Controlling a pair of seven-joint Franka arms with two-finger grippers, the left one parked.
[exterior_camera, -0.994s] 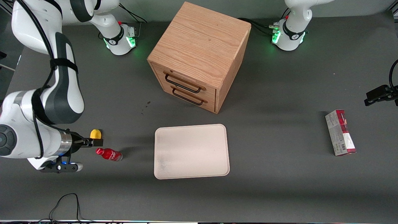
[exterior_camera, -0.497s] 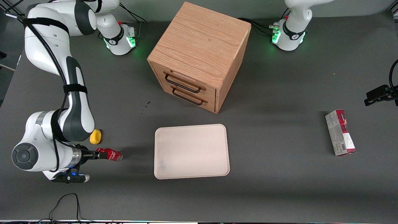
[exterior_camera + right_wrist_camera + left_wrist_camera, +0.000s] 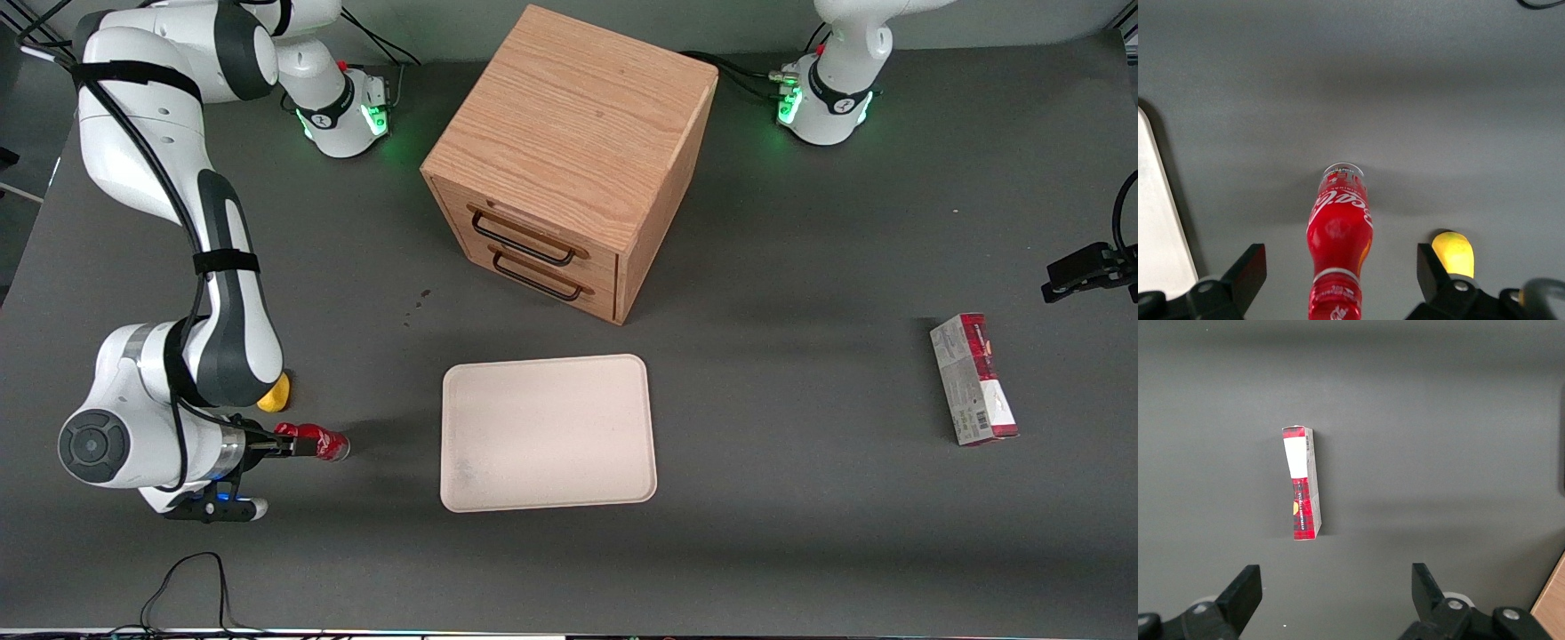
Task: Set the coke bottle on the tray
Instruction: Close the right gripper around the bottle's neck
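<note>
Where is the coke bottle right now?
The coke bottle lies on its side on the table toward the working arm's end, beside the tray, below the open fingers of the tool, near the yellow lump.

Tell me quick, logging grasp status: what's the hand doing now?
Hand: open, fingers above the coke bottle lying on the table, not gripping it.

Coke bottle (image 3: pixel 1338 253) cap end cut off

claw (image 3: pixel 286 444) above coke bottle (image 3: pixel 313 441), yellow lump (image 3: pixel 276 392) beside
</note>
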